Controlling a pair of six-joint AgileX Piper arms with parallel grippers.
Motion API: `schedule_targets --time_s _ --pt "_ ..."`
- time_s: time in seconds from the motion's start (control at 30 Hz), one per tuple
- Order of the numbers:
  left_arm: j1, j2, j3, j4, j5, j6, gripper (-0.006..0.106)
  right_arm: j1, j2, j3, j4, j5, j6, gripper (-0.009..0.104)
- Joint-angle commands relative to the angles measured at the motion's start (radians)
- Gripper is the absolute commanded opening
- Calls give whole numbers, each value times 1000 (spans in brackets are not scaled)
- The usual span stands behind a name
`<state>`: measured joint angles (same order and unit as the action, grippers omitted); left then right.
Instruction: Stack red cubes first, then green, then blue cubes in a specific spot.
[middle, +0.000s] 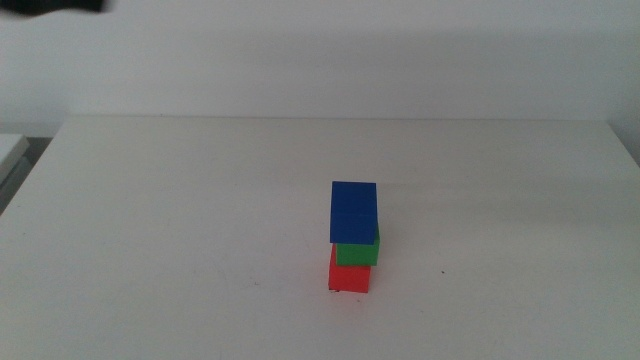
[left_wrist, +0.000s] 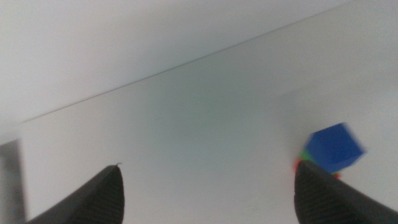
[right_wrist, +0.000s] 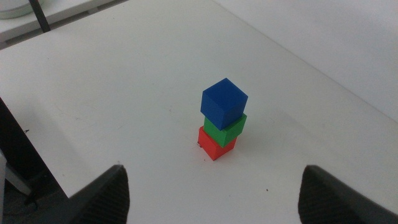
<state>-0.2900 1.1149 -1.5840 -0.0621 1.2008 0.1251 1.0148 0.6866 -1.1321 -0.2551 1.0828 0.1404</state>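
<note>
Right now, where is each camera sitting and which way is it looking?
Middle view: up high at the table's near side, looking forward and down at the blue cube on the green cube on the red cube; a dark arm part shows at the top left.
Left wrist view: on the left arm, looking across the white table; the left gripper is open, with the stack beside one jaw.
Right wrist view: on the right arm, looking down at the stack; the right gripper is open.
All three views share the three-cube stack.
</note>
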Motion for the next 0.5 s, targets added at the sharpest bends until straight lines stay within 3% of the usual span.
schedule_targets --time_s 0.0,0.1,0.2,0.47 --pt "152 -118 107 -146 -66 139 94 2 -4 5 -3 -7 -1 88" --pt "309 -236 225 -236 -138 183 94 2 -2 5 -3 -7 -1 88" --pt "380 -308 288 -245 -146 184 94 2 -4 5 -3 -7 -1 88" --pt "360 -436 307 -248 -223 149 94 2 -4 5 -3 -7 -1 88"
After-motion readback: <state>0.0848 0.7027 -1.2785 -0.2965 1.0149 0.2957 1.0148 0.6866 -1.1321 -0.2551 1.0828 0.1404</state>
